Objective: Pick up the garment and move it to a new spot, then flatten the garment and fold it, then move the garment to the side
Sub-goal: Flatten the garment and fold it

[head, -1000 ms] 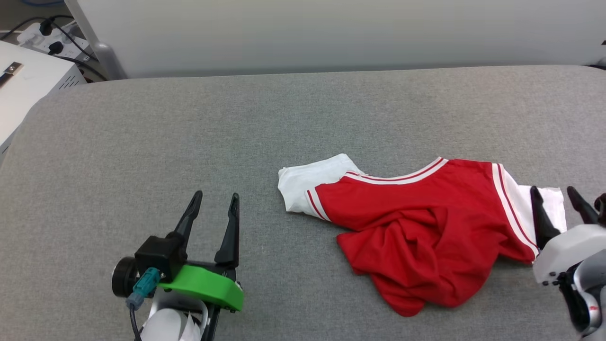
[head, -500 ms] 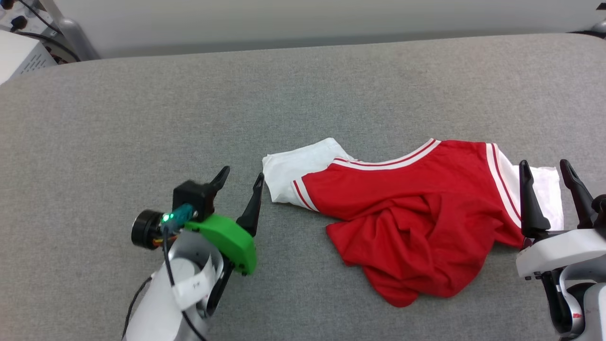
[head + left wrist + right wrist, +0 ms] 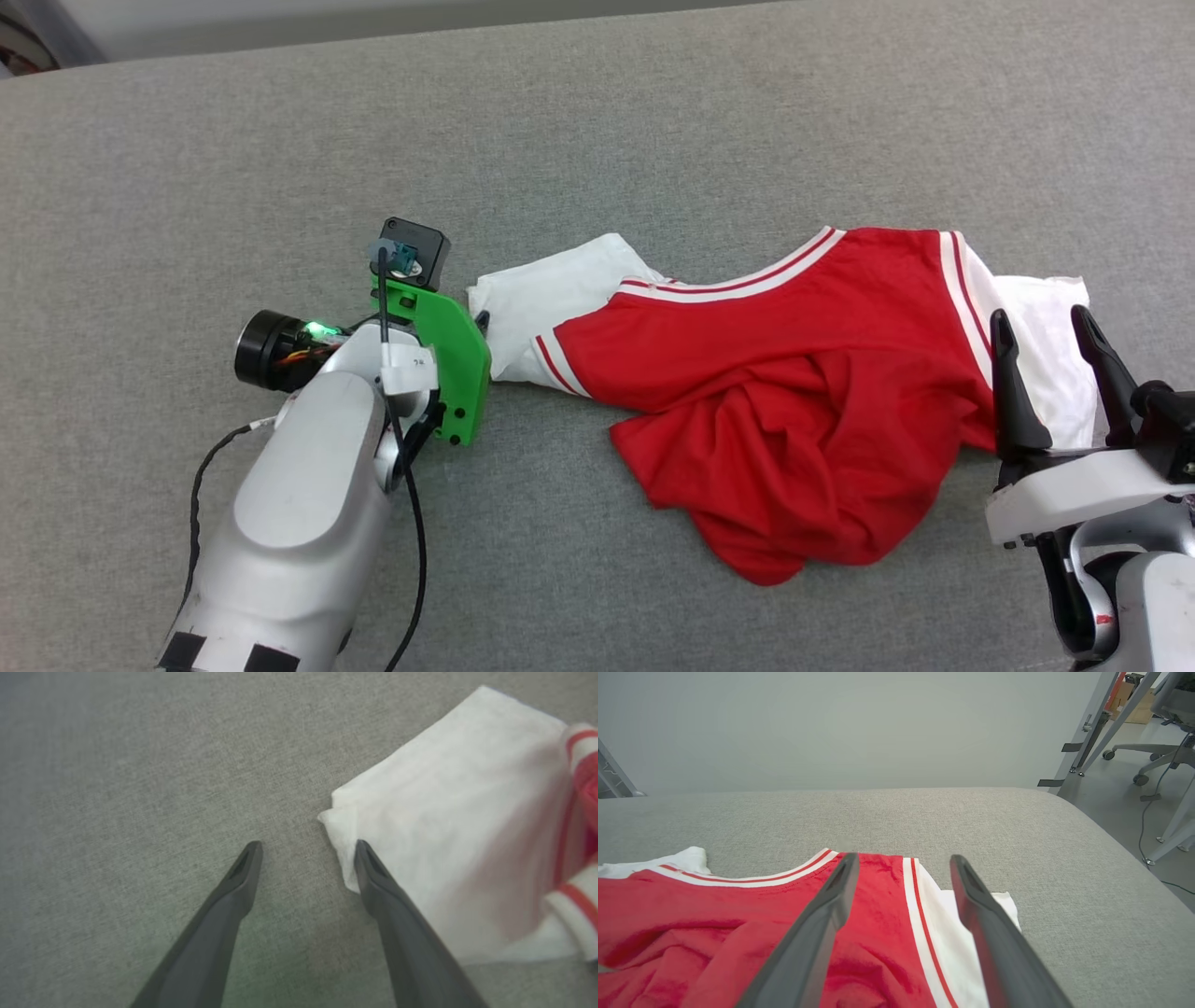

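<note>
The work surface (image 3: pixel 653 112) is a wide grey woven fabric pad with rounded edges; a plain pale wall (image 3: pixel 831 728) stands behind it, and metal frame legs (image 3: pixel 1092 728) and a chair base (image 3: pixel 1143 760) stand on the floor beyond its right side. The garment (image 3: pixel 794 401) lies crumpled right of centre, red body bunched, 1 white sleeve (image 3: pixel 444 826) spread at each end. The left gripper (image 3: pixel 306 847) points down, its 2 fingers apart, 1 tip at the left sleeve's corner, contact not discernible. The right gripper (image 3: pixel 1041 315) sits low over the garment's right shoulder, fingers apart, holding nothing
</note>
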Motion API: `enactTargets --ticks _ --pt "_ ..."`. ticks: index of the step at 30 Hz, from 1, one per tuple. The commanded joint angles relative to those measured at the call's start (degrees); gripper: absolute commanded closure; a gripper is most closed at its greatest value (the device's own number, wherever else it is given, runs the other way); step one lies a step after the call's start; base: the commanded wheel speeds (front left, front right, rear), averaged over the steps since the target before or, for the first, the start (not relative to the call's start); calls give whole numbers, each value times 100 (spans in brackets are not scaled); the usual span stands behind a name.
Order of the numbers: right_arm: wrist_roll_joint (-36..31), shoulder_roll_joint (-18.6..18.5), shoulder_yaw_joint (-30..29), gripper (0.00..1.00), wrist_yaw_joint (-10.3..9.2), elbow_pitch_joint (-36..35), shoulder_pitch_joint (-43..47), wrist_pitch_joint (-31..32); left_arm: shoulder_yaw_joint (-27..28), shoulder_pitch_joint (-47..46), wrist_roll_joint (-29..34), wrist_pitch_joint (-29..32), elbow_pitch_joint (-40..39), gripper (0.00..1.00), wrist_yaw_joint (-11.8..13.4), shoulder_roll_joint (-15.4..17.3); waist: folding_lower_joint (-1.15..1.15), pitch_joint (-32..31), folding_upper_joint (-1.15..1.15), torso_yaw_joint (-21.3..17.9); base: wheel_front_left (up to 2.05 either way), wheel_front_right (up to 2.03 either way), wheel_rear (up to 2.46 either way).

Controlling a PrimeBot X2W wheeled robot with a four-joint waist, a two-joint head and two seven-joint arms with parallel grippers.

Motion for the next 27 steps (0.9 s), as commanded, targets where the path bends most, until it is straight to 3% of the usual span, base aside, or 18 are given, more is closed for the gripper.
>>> enactTargets --ticks 1,9,11,16,27 --pt "-133 6 3 0 -5 37 -95 -44 -32 -118 68 61 112 0 53 58 0 105 67 -112 0 0 0" --pt "-244 68 -98 0 -5 216 -129 -174 -353 -322 162 440 547 0 -30 75 0 158 67 -122 0 0 0" --pt "-248 82 -54 0 -5 265 -151 -192 -439 -338 112 599 632 100 -69 33 0 148 67 -115 0 0 0" --pt "-239 106 15 0 -5 369 -184 -238 -442 -295 -52 711 707 100 -90 45 0 78 67 -77 0 0 0" --pt "-239 21 -90 0 -5 484 -103 -134 206 374 -543 294 226 100 274 468 0 -383 67 294 0 0 0"
